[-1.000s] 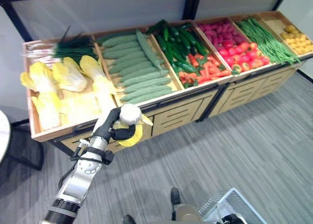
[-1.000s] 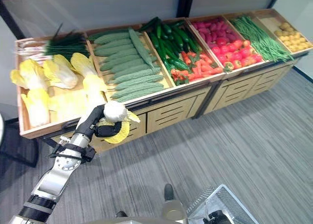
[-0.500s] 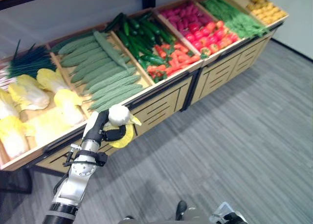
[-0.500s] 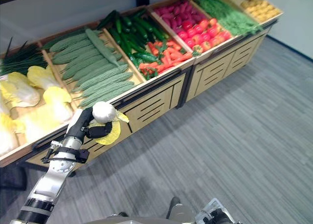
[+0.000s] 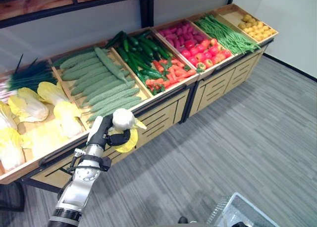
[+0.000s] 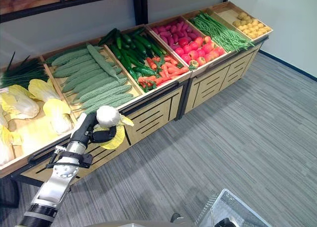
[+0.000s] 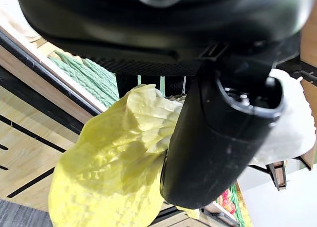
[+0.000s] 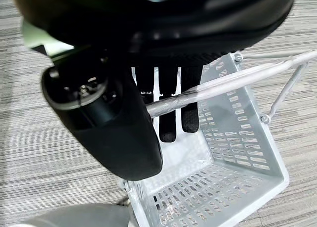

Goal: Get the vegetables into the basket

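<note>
Hanging from the right hand (image 8: 166,95) is a grey perforated plastic basket w/ a metal wire handle (image 8: 237,152); fingers hook under the handle, thumb alongside, basket over grey striped carpet (image 5: 257,138). In the eye views the basket's corner shows nearest the robot, well apart from the long wooden produce stand w/ slatted drawer fronts (image 5: 163,110).

Left hand (image 5: 106,133) is out in front of the stand, just beside its front edge, fingers and thumb curled round a pale-yellow leafy cabbage w/ a white base (image 5: 125,129); the cabbage is off the stand, in the air, not in the basket.

On the stand, nearest that hand: more yellow cabbages (image 5: 47,108), then a pile of light-green ridged gourds (image 5: 101,83). Past those, dark-green cucumbers (image 5: 136,48) w/ orange carrots (image 5: 171,74) in front. Farther along the stand: red tomatoes and pink tubers (image 5: 195,41), long green beans (image 5: 225,33), small yellow fruits (image 5: 255,28) in the end bin. Dark green chives (image 5: 27,71) lie at the stand's back beside the cabbages.
</note>
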Controlling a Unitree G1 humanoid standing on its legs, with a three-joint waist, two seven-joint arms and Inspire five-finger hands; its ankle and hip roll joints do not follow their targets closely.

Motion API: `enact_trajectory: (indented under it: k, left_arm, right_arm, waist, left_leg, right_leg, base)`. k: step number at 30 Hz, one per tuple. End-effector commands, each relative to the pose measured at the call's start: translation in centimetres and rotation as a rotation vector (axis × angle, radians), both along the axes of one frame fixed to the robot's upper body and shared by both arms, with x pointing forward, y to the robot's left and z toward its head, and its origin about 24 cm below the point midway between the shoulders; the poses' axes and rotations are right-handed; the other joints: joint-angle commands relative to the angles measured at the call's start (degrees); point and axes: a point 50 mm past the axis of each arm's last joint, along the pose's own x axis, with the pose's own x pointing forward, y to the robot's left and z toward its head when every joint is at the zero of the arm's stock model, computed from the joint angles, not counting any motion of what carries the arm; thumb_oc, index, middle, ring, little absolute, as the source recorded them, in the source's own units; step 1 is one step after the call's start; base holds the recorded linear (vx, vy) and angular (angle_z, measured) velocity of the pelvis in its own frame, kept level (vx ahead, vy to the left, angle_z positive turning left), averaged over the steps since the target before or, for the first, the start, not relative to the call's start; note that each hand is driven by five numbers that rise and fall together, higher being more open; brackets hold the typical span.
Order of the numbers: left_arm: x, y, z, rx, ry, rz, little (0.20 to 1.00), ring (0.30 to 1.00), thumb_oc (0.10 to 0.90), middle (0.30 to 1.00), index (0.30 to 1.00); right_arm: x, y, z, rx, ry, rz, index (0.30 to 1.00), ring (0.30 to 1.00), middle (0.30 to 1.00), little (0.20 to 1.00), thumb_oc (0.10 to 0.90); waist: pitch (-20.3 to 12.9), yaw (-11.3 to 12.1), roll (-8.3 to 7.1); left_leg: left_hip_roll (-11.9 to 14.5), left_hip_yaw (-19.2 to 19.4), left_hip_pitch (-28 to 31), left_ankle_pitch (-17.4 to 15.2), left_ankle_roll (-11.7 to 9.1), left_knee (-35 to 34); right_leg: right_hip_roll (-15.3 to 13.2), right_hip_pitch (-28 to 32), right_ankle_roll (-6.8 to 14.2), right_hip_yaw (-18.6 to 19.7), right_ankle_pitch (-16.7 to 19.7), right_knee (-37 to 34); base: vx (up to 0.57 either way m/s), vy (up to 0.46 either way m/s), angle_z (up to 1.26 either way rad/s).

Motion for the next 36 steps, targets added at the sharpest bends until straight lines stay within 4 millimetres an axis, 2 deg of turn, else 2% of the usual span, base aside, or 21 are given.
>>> enact_trajectory:
  k: [1,2,3,4,5,6,9,12,15,20,23,24,26,27,28,29,31,32,33,34,36]
  left_arm:
    - [1.1,-1.2,6.3,-0.032,-0.311,-0.095,0.300,0.300,0.400,0.300,0.300]
    - [1.1,-1.2,6.3,-0.032,-0.311,-0.095,0.300,0.300,0.400,0.300,0.300]
    - [1.0,-1.1,6.5,-0.042,-0.331,-0.085,0.300,0.300,0.400,0.300,0.300]
    - [0.9,-0.8,6.5,-0.041,-0.341,-0.062,0.300,0.300,0.400,0.300,0.300]
    - [0.9,-0.8,6.6,-0.041,-0.342,-0.062,0.300,0.300,0.400,0.300,0.300]
    - [0.7,-0.2,6.6,-0.028,-0.352,-0.035,0.300,0.300,0.400,0.300,0.300]
    - [0.1,0.5,7.3,-0.002,-0.377,-0.025,0.300,0.300,0.400,0.300,0.300]
    - [0.1,0.6,7.6,0.008,-0.386,-0.028,0.300,0.300,0.400,0.300,0.300]
    - [0.3,0.8,8.0,0.028,-0.397,-0.025,0.300,0.300,0.400,0.300,0.300]
    - [0.6,0.6,8.0,0.037,-0.389,-0.033,0.300,0.300,0.400,0.300,0.300]
    - [0.8,0.6,8.2,0.034,-0.392,-0.039,0.300,0.300,0.400,0.300,0.300]
    - [0.8,0.7,8.2,0.035,-0.391,-0.035,0.300,0.300,0.400,0.300,0.300]
    - [0.8,0.8,8.3,0.038,-0.391,-0.032,0.300,0.300,0.400,0.300,0.300]
    - [0.9,0.9,8.4,0.041,-0.395,-0.028,0.300,0.300,0.400,0.300,0.300]
    - [0.9,1.0,8.5,0.040,-0.398,-0.025,0.300,0.300,0.400,0.300,0.300]
    - [1.0,0.9,8.6,0.034,-0.399,-0.027,0.300,0.300,0.400,0.300,0.300]
    - [1.2,0.4,8.5,0.014,-0.393,-0.046,0.300,0.300,0.400,0.300,0.300]
    - [1.1,0.5,8.3,0.006,-0.385,-0.041,0.300,0.300,0.400,0.300,0.300]
    - [1.0,0.7,8.2,0.008,-0.379,-0.034,0.300,0.300,0.400,0.300,0.300]
    - [0.8,0.9,8.0,0.011,-0.368,-0.025,0.300,0.300,0.400,0.300,0.300]
    - [0.8,0.6,7.5,-0.013,-0.354,-0.027,0.300,0.300,0.400,0.300,0.300]
  right_arm:
    - [3.8,-0.1,0.8,-0.007,-0.116,0.027,0.300,0.300,0.300,0.300,0.400]
    - [3.8,-0.1,0.8,-0.006,-0.117,0.026,0.300,0.300,0.300,0.300,0.400]
    - [4.6,-0.1,0.9,-0.011,-0.135,0.050,0.300,0.300,0.300,0.300,0.400]
    - [5.3,0.0,1.1,-0.012,-0.150,0.076,0.300,0.300,0.300,0.300,0.400]
    - [5.4,0.0,1.1,-0.011,-0.151,0.076,0.300,0.300,0.300,0.300,0.400]
    - [6.4,0.2,1.4,-0.009,-0.172,0.104,0.300,0.300,0.300,0.300,0.400]
    - [6.7,0.0,1.5,-0.007,-0.192,0.071,0.300,0.300,0.300,0.300,0.400]
    - [6.6,0.1,1.5,-0.002,-0.193,0.051,0.300,0.300,0.300,0.300,0.400]
    - [6.6,0.7,1.3,0.011,-0.196,0.058,0.300,0.300,0.300,0.300,0.400]
    - [7.0,1.5,1.2,0.037,-0.212,0.050,0.300,0.300,0.300,0.300,0.400]
    - [7.7,1.7,1.4,0.040,-0.232,0.061,0.300,0.300,0.300,0.300,0.400]
    - [8.3,1.8,1.6,0.042,-0.247,0.076,0.300,0.300,0.300,0.300,0.400]
    - [8.7,2.0,1.7,0.044,-0.258,0.082,0.300,0.300,0.300,0.300,0.400]
    - [9.6,2.3,2.0,0.048,-0.285,0.097,0.300,0.300,0.300,0.300,0.400]
    - [9.8,2.4,2.1,0.052,-0.290,0.106,0.300,0.300,0.300,0.300,0.400]
    - [9.9,2.6,2.0,0.056,-0.291,0.107,0.300,0.300,0.300,0.300,0.400]
    - [9.8,2.7,2.0,0.052,-0.288,0.115,0.300,0.300,0.300,0.300,0.400]
    - [9.8,2.9,1.9,0.054,-0.285,0.122,0.300,0.300,0.300,0.300,0.400]
    - [9.6,3.1,1.8,0.059,-0.280,0.125,0.300,0.300,0.300,0.300,0.400]
    - [9.5,3.2,1.8,0.060,-0.271,0.141,0.300,0.300,0.300,0.300,0.400]
    - [8.8,3.0,1.5,0.060,-0.254,0.131,0.300,0.300,0.300,0.300,0.400]
  waist:
    - [2.65,-0.16,-2.54]
    - [2.71,-0.26,-2.55]
    - [3.92,1.76,-2.59]
    - [4.03,3.23,-2.75]
    - [3.88,3.14,-2.75]
    - [4.14,3.62,-2.85]
    - [3.06,2.86,-2.41]
    - [3.15,2.90,-2.45]
    - [3.49,2.48,-3.01]
    - [4.27,1.74,-4.53]
    - [5.17,1.48,-5.46]
    - [5.80,1.13,-5.76]
    - [5.74,1.44,-6.02]
    - [5.97,1.73,-5.76]
    - [5.91,2.30,-5.56]
    - [5.74,2.69,-5.19]
    - [4.98,2.79,-4.75]
    - [3.90,4.12,-4.97]
    - [3.23,4.77,-5.12]
    - [2.43,4.76,-5.53]
    - [2.17,4.12,-5.01]
  left_leg:
    - [1.60,-8.14,-9.61,5.75,-4.17,3.90]
    - [1.74,-8.35,-9.89,5.44,-4.19,4.47]
    - [-1.05,-17.99,-12.85,4.98,-3.14,5.05]
    - [-3.11,-25.67,-13.94,3.70,-2.63,4.21]
    - [-3.15,-25.72,-14.27,3.93,-2.52,4.19]
    - [-4.04,-31.84,-14.17,2.49,-2.23,3.60]
    - [-5.14,-29.36,-11.70,1.04,-0.95,0.59]
    - [-5.82,-27.22,-11.06,0.71,-0.31,0.47]
    - [-7.23,-25.65,-9.92,-0.37,0.98,0.06]
    - [-8.68,-23.06,-9.00,-2.65,2.49,1.06]
    - [-8.93,-20.97,-9.45,-4.65,3.12,4.22]
    - [-8.82,-19.27,-9.18,-5.54,3.32,4.62]
    - [-8.60,-17.43,-9.39,-5.05,3.14,4.24]
    - [-7.08,-14.94,-8.84,-4.80,2.54,3.59]
    - [-6.28,-13.90,-8.71,-4.30,2.33,3.09]
    - [-5.76,-13.08,-8.70,-3.69,2.26,2.53]
    - [-5.44,-11.68,-8.31,-1.79,2.06,0.08]
    - [-5.20,-9.25,-8.19,-1.28,1.95,-0.18]
    - [-5.14,-9.36,-7.44,-2.59,1.39,-0.31]
    - [-4.58,-7.90,-6.99,-2.44,0.80,0.25]
    - [-3.40,-8.11,-6.40,-1.23,-0.07,0.44]
  right_leg:
    - [-3.07,3.98,4.21,0.77,-1.54,1.82]
    - [-3.05,4.00,4.19,0.66,-1.64,1.87]
    - [-3.10,3.13,3.85,2.29,-0.59,1.70]
    - [-3.14,2.47,4.13,4.70,-0.06,1.34]
    - [-3.16,2.20,4.14,4.63,0.16,1.28]
    - [-3.43,0.99,4.94,7.96,1.26,1.20]
    - [-4.62,-0.86,6.54,11.90,3.78,-0.87]
    - [-5.66,-1.51,6.96,13.10,4.07,-0.45]
    - [-6.72,-2.91,7.48,14.68,3.91,1.66]
    - [-7.80,-5.13,8.79,17.35,5.94,3.09]
    - [-8.02,-6.48,9.78,19.73,8.59,2.90]
    - [-8.06,-7.55,11.05,20.64,11.36,2.68]
    - [-8.33,-8.75,11.62,21.04,13.64,2.11]
    - [-8.88,-10.39,11.77,18.11,15.73,2.45]
    - [-9.45,-10.54,11.52,15.17,15.42,2.88]
    - [-10.02,-9.96,11.18,12.36,14.42,3.45]
    - [-10.58,-7.36,10.55,9.66,11.83,4.57]
    - [-11.70,-4.60,10.55,5.03,10.50,4.79]
    - [-11.95,-3.25,11.32,3.46,9.80,4.15]
    - [-11.85,-2.41,11.50,2.79,9.89,2.22]
    - [-10.13,-1.65,10.21,4.06,6.67,1.13]
  base:
    - [-0.02,-0.170,-0.08]
    - [-0.10,-0.131,-0.03]
    - [-0.05,0.024,-0.11]
    - [-0.06,0.030,-0.39]
    - [0.05,0.056,-1.13]
    - [0.04,0.049,-1.54]
    - [0.06,0.201,-1.39]
    - [0.04,0.190,-0.59]
    - [0.03,0.201,-0.57]
    - [0.02,0.127,-0.18]
    - [-0.03,0.060,-0.39]
    - [-0.08,0.038,-0.44]
    - [-0.09,0.005,-0.74]
    - [-0.09,-0.011,-0.98]
    - [-0.11,0.010,-1.45]
    - [-0.10,0.044,-1.36]
    - [-0.16,0.056,-0.73]
    - [-0.11,0.017,-0.37]
    - [-0.05,-0.078,-1.28]
    - [0.07,-0.135,-1.70]
    - [-0.02,-0.189,-0.98]
